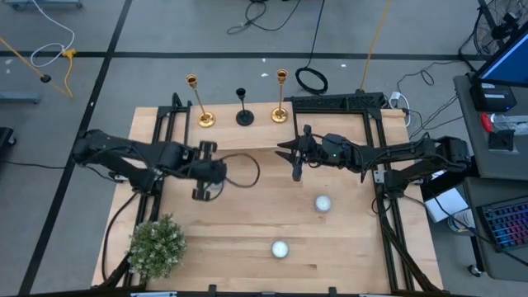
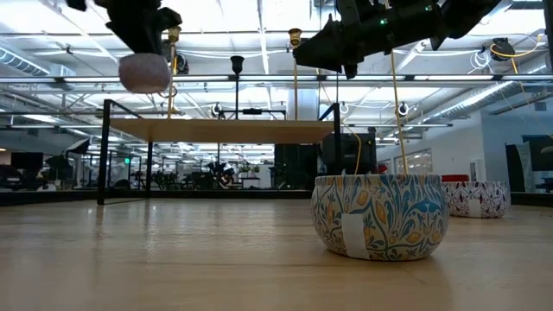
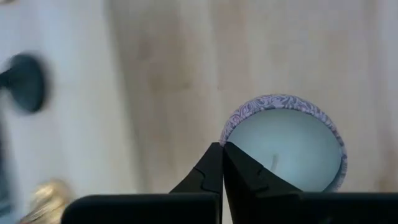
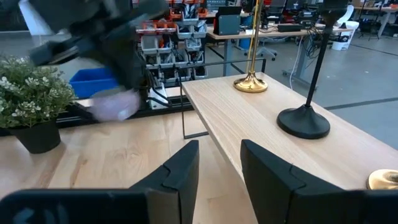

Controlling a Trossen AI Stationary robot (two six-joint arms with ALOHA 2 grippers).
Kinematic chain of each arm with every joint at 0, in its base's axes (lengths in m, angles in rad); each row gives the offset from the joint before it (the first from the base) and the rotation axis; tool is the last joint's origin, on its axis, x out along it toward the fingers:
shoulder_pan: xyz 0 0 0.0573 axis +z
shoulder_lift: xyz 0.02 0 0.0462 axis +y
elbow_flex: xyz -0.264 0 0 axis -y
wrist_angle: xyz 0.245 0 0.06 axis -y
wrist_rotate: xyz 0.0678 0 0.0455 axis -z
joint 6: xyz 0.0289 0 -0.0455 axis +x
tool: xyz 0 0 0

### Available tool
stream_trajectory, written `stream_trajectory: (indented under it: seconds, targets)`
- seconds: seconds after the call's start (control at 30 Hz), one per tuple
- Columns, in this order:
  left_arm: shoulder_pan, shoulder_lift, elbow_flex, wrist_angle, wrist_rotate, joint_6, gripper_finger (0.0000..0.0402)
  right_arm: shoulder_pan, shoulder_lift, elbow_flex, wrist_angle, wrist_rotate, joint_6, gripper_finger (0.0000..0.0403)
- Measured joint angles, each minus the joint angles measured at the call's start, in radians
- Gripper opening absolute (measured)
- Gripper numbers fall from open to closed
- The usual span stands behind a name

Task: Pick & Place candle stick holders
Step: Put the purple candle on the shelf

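left gripper is pinched together above a tealight; right gripper, fingers apart, faces the black candlestick ahead.

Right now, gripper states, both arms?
Left gripper: jaws closed on the rim of a tealight candle, held above the table.
Right gripper: jaws open, empty, facing the black candlestick.

The tabletop is pale wood with a smooth, matt grain. Two candlesticks look like polished gold metal, glossy; the third candlestick is matt black. Both pincers, left and right, are dark matt plastic. The tealight wears a glossy patterned wrap.
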Motion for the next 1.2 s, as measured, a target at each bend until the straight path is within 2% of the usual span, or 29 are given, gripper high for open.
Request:
stream_trajectory:
  seconds: [0.13,0.23,0.43,0.63,0.9,1.2]
  targets:
    - [0.097,0.000,0.059,-0.111,-0.086,0.030,0.0003,0.000,0.000,0.000,-0.012,0.000,0.000,0.0114]
    - [0.191,0.000,0.069,-0.140,-0.106,0.068,0.0002,0.000,0.000,0.000,-0.020,0.000,0.000,0.0114]
    - [0.392,0.002,0.069,-0.125,-0.078,0.114,0.0002,0.000,0.000,0.000,-0.023,0.000,0.000,0.0114]
    - [0.539,0.006,0.057,-0.077,0.011,0.164,0.0003,0.000,0.000,0.000,-0.023,-0.002,0.000,0.0114]
    - [0.636,0.006,0.031,-0.044,0.034,0.208,0.0003,0.000,0.000,0.000,-0.023,-0.002,-0.007,0.0112]
    - [0.679,0.008,0.031,-0.043,0.060,0.217,0.0004,0.000,0.000,0.000,-0.024,-0.003,-0.008,0.0112]
